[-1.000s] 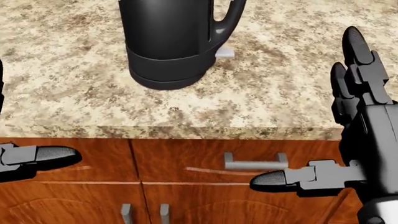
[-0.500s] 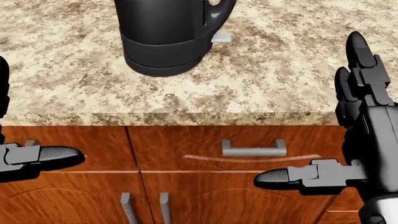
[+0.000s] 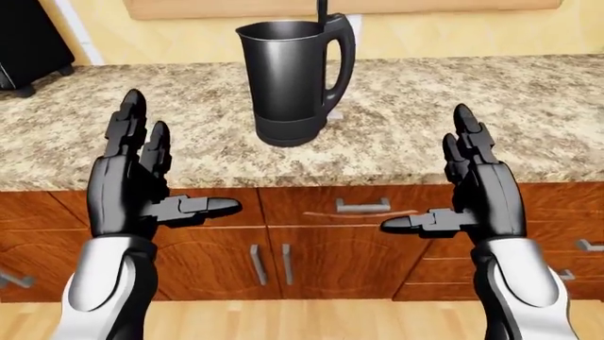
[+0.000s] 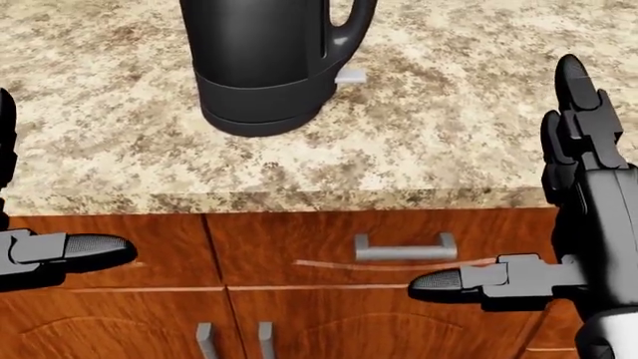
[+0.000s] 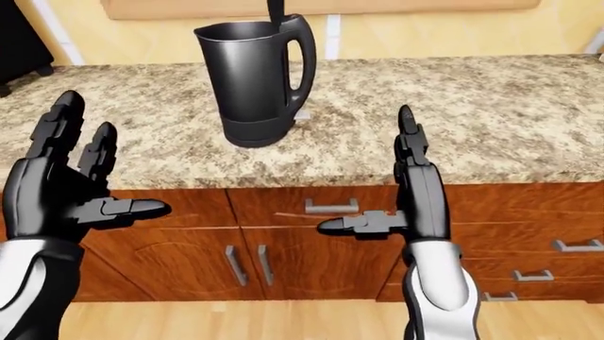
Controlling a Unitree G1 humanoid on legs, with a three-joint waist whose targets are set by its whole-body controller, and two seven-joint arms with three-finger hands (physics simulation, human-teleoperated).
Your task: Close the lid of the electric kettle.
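A black electric kettle [image 3: 292, 81] stands upright on a speckled granite counter [image 3: 453, 120], near the middle of the left-eye view and a little left of centre. Its handle [image 3: 340, 60] faces the view's right. Its lid [image 3: 322, 10] is open, standing straight up as a thin dark strip above the rim on the handle side, so the mouth of the kettle is uncovered. A small grey tab [image 4: 350, 76] pokes out at the base below the handle, resting on the counter.

Both robot hands are raised in front of the counter's near edge, well apart from the kettle and touching nothing. The left hand [image 3: 141, 177] is at the left of the view, its black fingers spread and pointing upward, its thumb [image 3: 203, 207] stretched sideways toward the centre. The right hand [image 3: 476, 191] mirrors it at the right, fingers upright and spread, thumb pointing toward the centre. Neither hand holds anything. White forearms lead down from both hands.

Under the counter run reddish wooden cabinets [image 3: 311, 248] with grey metal handles: a drawer pull [image 3: 362, 206] sits between the two hands, and two vertical door pulls hang below it. A light wooden floor [image 3: 311, 319] shows along the bottom. A dark appliance [image 3: 28, 42] sits on the counter at the top left corner.
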